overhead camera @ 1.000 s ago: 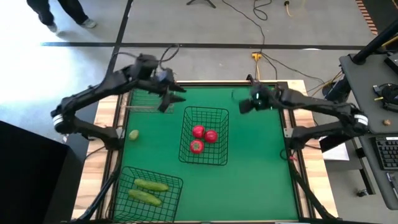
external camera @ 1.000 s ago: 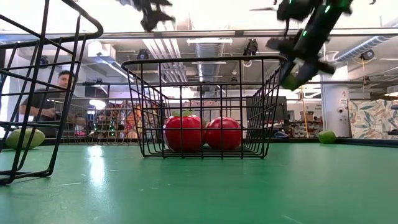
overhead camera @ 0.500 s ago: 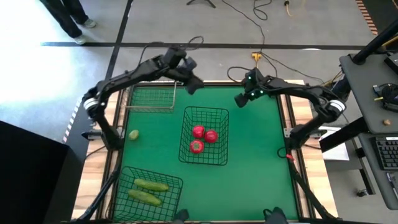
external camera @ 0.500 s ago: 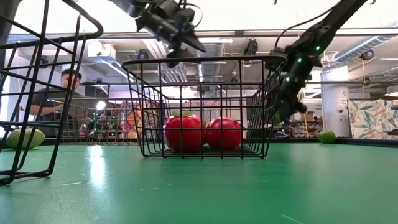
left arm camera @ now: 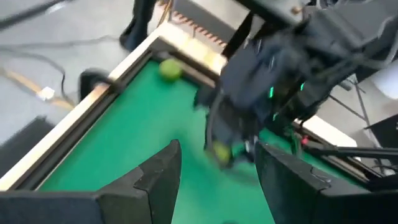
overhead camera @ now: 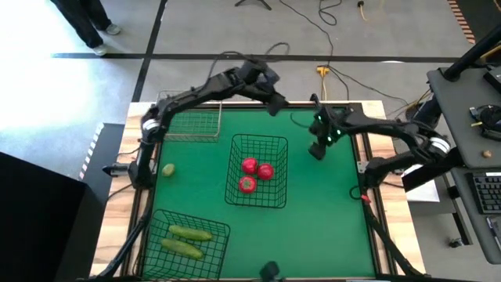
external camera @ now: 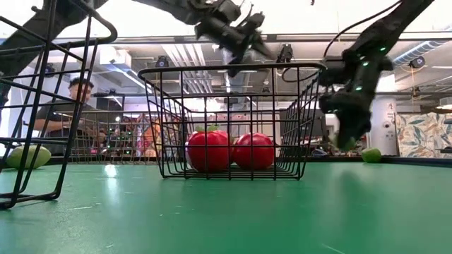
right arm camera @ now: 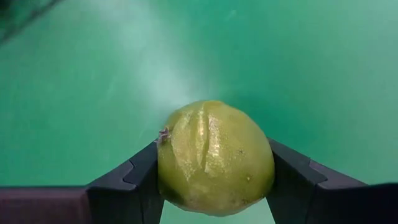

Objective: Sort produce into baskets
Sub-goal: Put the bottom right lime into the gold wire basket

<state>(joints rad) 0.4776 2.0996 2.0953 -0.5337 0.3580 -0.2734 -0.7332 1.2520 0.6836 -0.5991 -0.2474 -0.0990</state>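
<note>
A lime sits pinched between the right gripper's fingers above the green table; the left gripper hangs half-open, empty. Three tomatoes fill the middle basket, two cucumbers another; two limes remain loose. No writing is legible.

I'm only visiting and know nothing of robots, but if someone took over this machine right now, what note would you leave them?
Right gripper: shut on a lime, above the green table, right of the middle basket.
Left gripper: open, empty, over the far edge.
Done: three tomatoes in the middle basket; two cucumbers in the near-left basket.
Left: the far-left basket looks empty. One lime lies at the left edge, another near the far corner.
</note>
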